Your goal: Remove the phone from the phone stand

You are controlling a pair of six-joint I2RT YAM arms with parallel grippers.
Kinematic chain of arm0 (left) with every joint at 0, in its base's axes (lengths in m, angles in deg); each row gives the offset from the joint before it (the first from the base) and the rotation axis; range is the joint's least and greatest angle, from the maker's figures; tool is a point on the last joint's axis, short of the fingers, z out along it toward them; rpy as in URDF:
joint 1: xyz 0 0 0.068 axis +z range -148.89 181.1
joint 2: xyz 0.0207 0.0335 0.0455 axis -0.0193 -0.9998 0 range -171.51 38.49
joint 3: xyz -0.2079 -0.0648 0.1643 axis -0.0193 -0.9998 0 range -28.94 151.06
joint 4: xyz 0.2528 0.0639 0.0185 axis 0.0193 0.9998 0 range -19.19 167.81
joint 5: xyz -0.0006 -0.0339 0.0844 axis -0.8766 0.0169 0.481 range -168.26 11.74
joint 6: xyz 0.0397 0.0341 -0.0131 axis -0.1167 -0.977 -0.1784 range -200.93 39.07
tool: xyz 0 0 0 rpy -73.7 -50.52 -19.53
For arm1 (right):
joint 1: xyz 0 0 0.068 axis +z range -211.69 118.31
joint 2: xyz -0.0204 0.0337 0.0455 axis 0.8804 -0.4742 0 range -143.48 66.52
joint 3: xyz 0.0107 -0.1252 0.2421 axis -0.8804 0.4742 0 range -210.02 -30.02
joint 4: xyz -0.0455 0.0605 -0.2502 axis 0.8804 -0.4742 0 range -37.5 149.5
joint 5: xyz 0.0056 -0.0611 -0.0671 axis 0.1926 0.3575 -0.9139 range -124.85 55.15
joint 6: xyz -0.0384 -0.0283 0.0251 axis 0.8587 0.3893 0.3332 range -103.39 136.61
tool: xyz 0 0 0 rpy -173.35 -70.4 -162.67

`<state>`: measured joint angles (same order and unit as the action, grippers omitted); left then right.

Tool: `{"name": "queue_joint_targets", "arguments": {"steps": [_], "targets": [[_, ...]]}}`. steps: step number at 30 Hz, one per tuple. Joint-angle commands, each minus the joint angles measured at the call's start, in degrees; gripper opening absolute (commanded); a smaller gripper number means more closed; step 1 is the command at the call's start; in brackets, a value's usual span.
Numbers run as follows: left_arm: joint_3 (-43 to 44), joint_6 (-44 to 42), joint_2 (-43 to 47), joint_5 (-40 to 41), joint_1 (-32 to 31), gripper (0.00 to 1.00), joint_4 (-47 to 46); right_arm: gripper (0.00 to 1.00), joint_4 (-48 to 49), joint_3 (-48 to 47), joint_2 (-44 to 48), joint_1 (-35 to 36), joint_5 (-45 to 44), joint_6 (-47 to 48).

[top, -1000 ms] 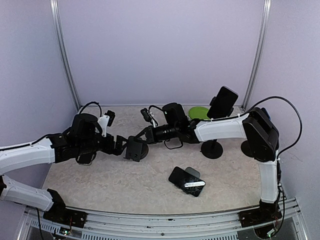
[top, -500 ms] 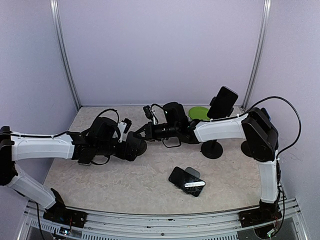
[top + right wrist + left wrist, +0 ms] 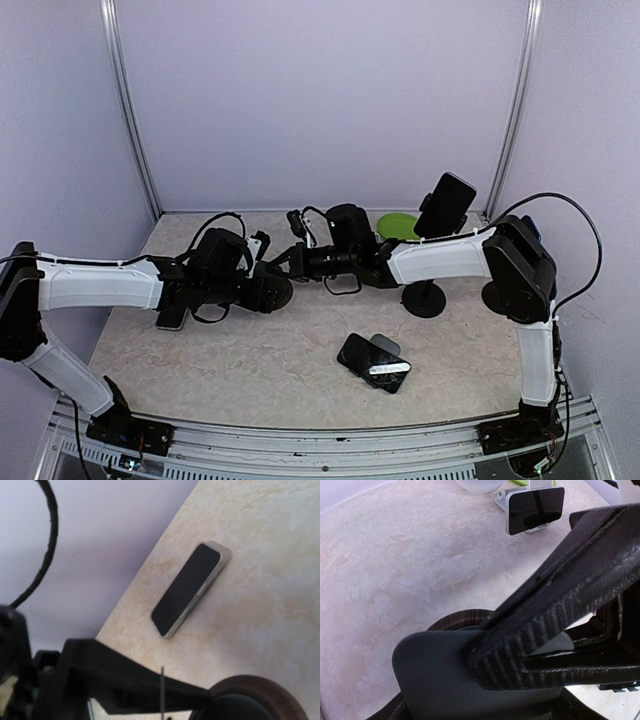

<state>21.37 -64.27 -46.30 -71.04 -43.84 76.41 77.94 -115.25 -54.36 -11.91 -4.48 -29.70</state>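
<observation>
The phone (image 3: 258, 290) is a dark slab on the phone stand with the round wood-grain base (image 3: 281, 297), left of the table's middle. My left gripper (image 3: 263, 287) has its jaws around the phone. In the left wrist view the matte dark phone (image 3: 440, 672) fills the bottom of the frame. A textured black finger (image 3: 570, 580) lies across the phone, and the base's rim (image 3: 462, 617) shows behind it. My right gripper (image 3: 288, 263) is shut, with its tip at the stand's far side. I cannot tell whether it holds the stand. The right wrist view shows the base (image 3: 262, 686).
A second phone (image 3: 445, 205) sits high on a black stand (image 3: 425, 299) at the right, beside another black base (image 3: 494, 295). Dark phones (image 3: 375, 362) lie overlapping at front centre. One phone (image 3: 187, 591) lies flat under my left arm. A green dish (image 3: 398, 224) is at the back.
My left arm reached right to the wood-base stand and its jaws are closing around the phone. The right arm has stayed in place.
</observation>
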Motion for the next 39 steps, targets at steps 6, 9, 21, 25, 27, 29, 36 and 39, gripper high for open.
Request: {"name": "queue_joint_targets", "arguments": {"steps": [6,9,21,25,27,29,36,39], "targets": [[1.2,-0.3,1.3,3.6,0.5,0.52,-0.2,0.01,3.0,-0.2,0.1,0.2,0.4,0.9],[0.0,-1.5,2.7,2.2,1.3,0.48,-0.8,0.3,4.4,0.6,0.0,-0.4,2.1,0.7],[-3.5,-6.2,8.5,-4.7,11.7,0.44,-0.9,0.85,8.8,8.0,5.4,-2.5,2.2,5.5],[-1.9,-8.9,8.9,-6.0,17.7,0.43,0.6,0.88,11.2,12.2,8.1,-2.9,2.0,7.4],[-0.5,-9.4,8.3,-7.4,21.3,0.43,1.7,0.88,12.3,14.1,9.3,-3.0,2.4,8.2],[1.4,-9.7,6.9,-8.9,25.2,0.43,3.2,0.88,12.4,15.4,10.2,-3.1,2.9,9.2],[7.8,-13.1,0.5,-9.8,30.8,0.4,5.8,0.87,13.8,19.4,12.3,-3.1,6.8,12.1],[10.1,-14.1,-2.4,-10.8,33.3,0.39,6.6,0.87,13.2,20.6,13.5,-3.2,7.5,13.7]]}}
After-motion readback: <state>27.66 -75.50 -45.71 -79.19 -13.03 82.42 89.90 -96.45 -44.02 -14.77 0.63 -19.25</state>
